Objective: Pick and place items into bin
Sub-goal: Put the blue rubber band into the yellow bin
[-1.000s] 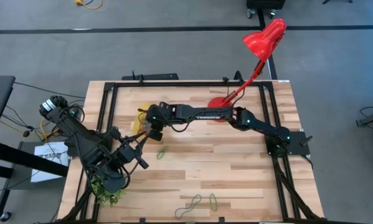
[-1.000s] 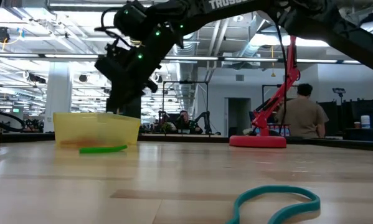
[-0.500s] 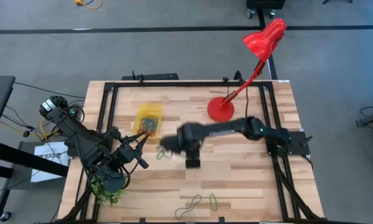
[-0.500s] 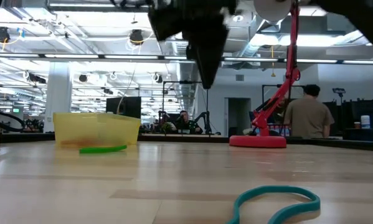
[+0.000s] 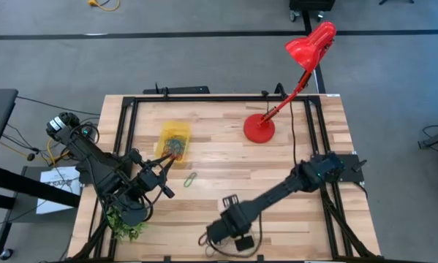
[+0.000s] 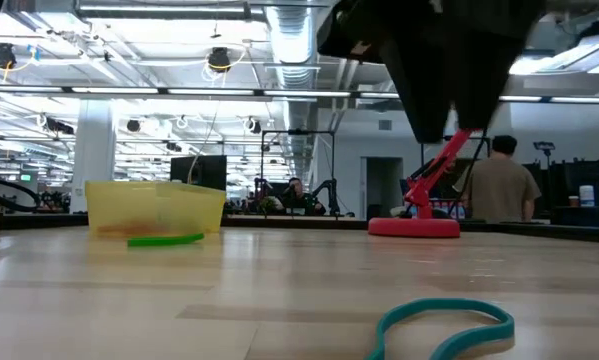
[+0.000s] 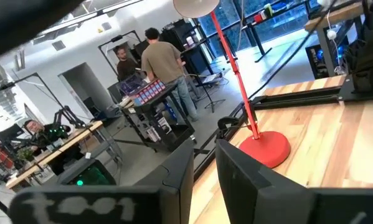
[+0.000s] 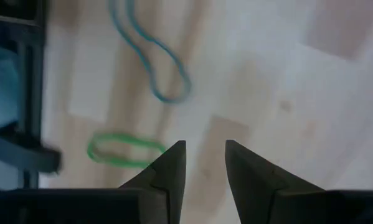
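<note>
While right fingers (image 8: pixel 205 163) hover apart, green loop (image 8: pixel 124 150) just beside, teal loop (image 8: pixel 150 59) beyond, left fingers (image 7: pixel 202 177) narrowly apart.

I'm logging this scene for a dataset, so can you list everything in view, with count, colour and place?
Bin: one, translucent yellow, far left part of the table, holding several coloured loops.
Green loop: one, on the table just beside the bin.
Teal loop: one, near edge of the table.
Second green loop: one, next to the teal loop.
Lamp: one, red, far right part of the table.
Plant: one, green, near-left corner.
People: three, in the room behind.
Left gripper: waiting beside the bin.
Right gripper: open, over the near-edge loops.
</note>
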Controlling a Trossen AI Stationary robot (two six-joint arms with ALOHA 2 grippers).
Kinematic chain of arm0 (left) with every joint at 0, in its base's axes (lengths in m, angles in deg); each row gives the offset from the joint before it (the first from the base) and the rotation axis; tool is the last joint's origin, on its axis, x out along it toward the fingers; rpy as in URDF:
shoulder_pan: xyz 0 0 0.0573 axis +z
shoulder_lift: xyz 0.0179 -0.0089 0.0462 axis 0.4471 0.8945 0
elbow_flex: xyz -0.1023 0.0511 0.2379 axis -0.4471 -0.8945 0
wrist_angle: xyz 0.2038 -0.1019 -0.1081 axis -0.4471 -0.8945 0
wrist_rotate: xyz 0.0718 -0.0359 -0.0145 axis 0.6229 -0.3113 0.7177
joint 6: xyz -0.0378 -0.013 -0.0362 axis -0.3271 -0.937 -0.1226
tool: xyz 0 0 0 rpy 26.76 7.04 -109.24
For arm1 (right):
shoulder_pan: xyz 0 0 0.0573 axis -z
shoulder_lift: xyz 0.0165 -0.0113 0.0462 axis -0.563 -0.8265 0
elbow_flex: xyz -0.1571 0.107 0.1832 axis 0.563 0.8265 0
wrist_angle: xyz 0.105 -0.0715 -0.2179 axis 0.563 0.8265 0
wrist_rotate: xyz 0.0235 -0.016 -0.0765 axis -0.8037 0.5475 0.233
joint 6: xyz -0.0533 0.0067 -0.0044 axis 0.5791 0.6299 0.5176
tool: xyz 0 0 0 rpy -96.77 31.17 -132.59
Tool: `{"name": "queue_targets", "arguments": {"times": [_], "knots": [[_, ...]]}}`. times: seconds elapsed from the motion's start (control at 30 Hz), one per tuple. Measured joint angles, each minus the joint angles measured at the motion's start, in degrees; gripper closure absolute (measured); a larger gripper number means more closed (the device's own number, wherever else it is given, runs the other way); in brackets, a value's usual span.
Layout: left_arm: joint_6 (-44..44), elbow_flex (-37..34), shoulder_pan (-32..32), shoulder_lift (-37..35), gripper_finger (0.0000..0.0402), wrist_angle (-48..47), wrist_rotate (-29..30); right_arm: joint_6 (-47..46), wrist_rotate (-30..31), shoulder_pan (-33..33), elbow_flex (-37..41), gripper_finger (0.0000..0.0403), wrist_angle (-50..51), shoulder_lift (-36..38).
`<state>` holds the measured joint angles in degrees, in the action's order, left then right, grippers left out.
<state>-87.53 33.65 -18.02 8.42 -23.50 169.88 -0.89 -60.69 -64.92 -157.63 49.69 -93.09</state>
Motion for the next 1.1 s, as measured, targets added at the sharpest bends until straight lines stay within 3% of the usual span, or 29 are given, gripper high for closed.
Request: {"name": "queue_targets", "arguments": {"times": [0.1,0.23,0.4,0.8,1.1], "knots": [[-2.33,0.00,0.00,-0.01,0.0340,0.00,-0.48,-0.41,-0.07,-1.68,2.93,0.0296,-7.90,0.05],[-5.30,0.00,0.00,0.00,0.0340,0.00,-5.64,-4.40,0.09,-3.32,4.62,0.0296,-12.35,0.01],[-8.20,0.00,0.00,0.11,0.0340,-0.01,-10.12,-6.64,6.24,-4.38,7.62,0.0296,-16.30,-0.15],[-8.63,0.00,0.11,2.27,0.0340,-0.07,-8.19,-11.80,7.45,-3.60,15.28,0.0296,-20.03,0.04],[-7.46,0.00,0.11,2.27,0.0340,-0.04,-6.64,-11.58,6.93,-2.29,15.81,0.0297,-21.27,0.12]]}}
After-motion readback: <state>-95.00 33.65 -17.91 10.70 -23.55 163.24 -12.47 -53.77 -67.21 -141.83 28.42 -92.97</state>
